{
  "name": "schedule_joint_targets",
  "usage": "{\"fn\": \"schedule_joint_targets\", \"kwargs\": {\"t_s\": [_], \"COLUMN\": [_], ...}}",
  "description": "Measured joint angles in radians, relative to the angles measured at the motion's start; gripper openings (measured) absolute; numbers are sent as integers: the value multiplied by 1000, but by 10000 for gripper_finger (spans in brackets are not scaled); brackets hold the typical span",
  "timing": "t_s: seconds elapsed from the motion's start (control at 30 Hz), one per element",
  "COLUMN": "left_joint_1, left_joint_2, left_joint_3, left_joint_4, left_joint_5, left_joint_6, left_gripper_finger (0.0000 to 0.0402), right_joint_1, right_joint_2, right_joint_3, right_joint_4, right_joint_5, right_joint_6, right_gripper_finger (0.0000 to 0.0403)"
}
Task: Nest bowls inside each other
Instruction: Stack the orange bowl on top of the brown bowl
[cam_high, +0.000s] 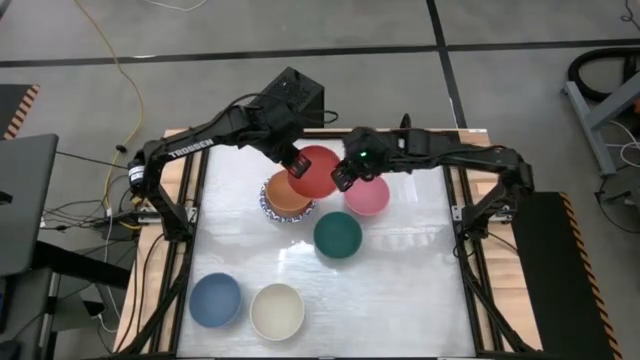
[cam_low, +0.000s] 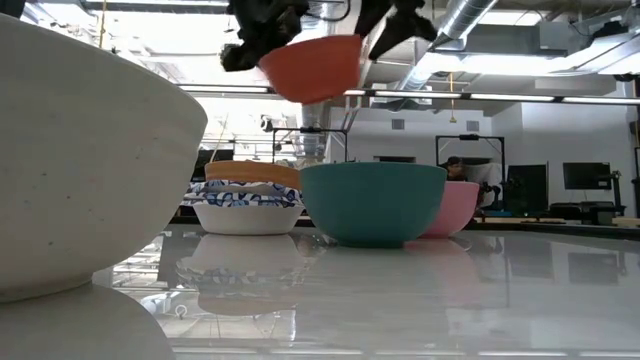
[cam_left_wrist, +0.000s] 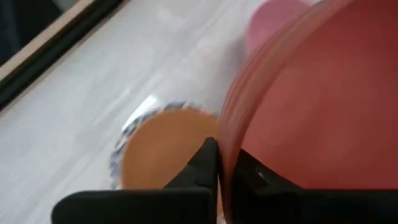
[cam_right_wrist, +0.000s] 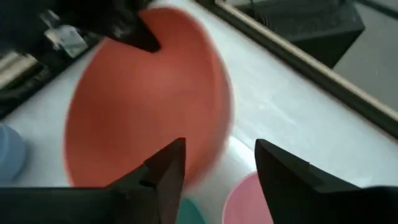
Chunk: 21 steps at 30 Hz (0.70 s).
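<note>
A red bowl (cam_high: 318, 170) hangs in the air above the table, over and just right of an orange bowl (cam_high: 288, 195) nested in a white bowl with a blue patterned rim (cam_low: 245, 198). My left gripper (cam_high: 298, 163) is shut on the red bowl's left rim. My right gripper (cam_right_wrist: 217, 174) stands open at the bowl's right rim. A pink bowl (cam_high: 367, 195), a dark green bowl (cam_high: 337, 235), a blue bowl (cam_high: 215, 299) and a cream bowl (cam_high: 277, 311) rest on their bases on the table. My left gripper pinches the red bowl's rim (cam_left_wrist: 225, 168) on the bowl's left side, one finger (cam_left_wrist: 208, 163) outside the wall and one inside. The fingers slant down from the far left. The bowl is lifted clear, mouth up, slightly tilted. My right gripper's fingers (cam_right_wrist: 166, 168) stand spread at the bowl's right rim (cam_right_wrist: 214, 143); whether one touches it I cannot tell.
The white tabletop (cam_high: 420, 290) has free room at the right and near right. A dark frame rail (cam_high: 463, 240) and wooden edges border the table. The cream bowl (cam_low: 80, 150) looms close in the low view.
</note>
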<state>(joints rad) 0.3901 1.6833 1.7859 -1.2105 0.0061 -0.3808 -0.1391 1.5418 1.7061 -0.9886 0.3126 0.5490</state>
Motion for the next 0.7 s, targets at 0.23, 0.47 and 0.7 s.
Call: {"fn": "schedule_joint_targets", "kwargs": {"t_s": [0.23, 0.47, 0.7], "left_joint_1": [60, 89, 113], "left_joint_2": [-1, -4, -3], "left_joint_3": [-2, -23, -207], "left_joint_4": [-96, -85, 51], "left_joint_5": [-13, -15, 84], "left_joint_6": [46, 93, 73], "left_gripper_finger": [1, 1, 0], "right_joint_1": [-1, 11, 86], "right_joint_2": [-150, -266, -313], "right_joint_3": [-1, -1, -1], "right_joint_4": [-112, -229, -358], "right_joint_5": [15, 37, 135], "right_joint_6": [-12, 48, 120], "right_gripper_finger": [209, 200, 200]}}
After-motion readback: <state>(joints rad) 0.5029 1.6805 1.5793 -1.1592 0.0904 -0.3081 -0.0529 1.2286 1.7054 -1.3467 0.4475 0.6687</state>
